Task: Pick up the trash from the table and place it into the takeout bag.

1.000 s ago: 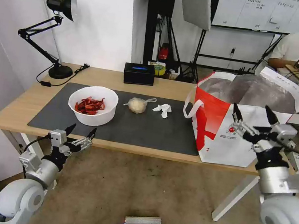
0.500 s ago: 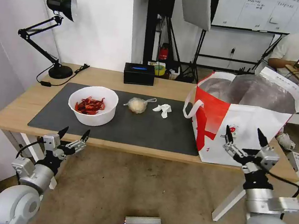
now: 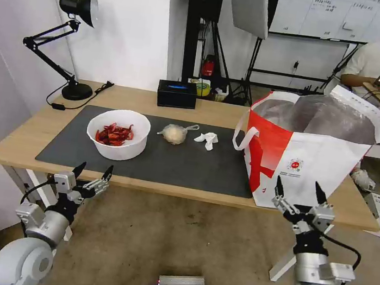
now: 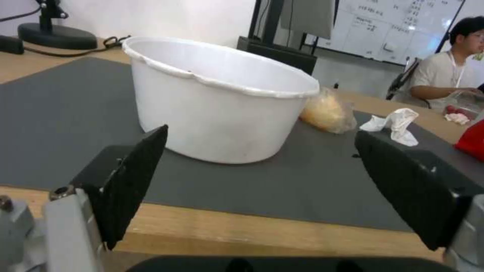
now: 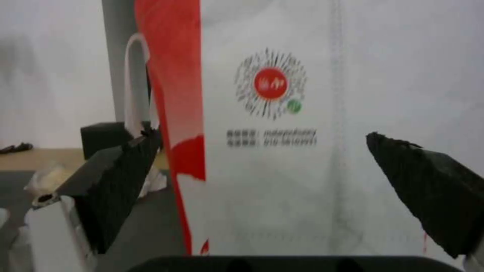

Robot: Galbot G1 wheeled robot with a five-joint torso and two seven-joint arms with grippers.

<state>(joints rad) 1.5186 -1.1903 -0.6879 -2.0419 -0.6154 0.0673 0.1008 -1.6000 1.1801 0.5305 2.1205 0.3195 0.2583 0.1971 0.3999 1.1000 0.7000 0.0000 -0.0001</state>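
In front of the table (image 3: 21,148), both grippers wait, spread.
Left gripper (image 3: 93,172) (lower left) faces the bowl (image 3: 118,133); right gripper (image 3: 298,192) faces the takeout bag (image 3: 310,165).

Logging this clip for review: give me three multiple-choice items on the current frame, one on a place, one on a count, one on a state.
1. Where is the knotted clear bag?
A. inside the takeout bag
B. on the mat between bowl and tissue
C. on the floor

2. How many loose trash items lie on the grey mat?
A. one
B. five
C. three

3. The right tool is:
A. open, empty
B. shut on tissue
C. holding the bowl

Key: 1 B, it lies between the white bowl and crumpled tissue; 2 C, bowl, bag, tissue; 3 A, fingers spread before the takeout bag.
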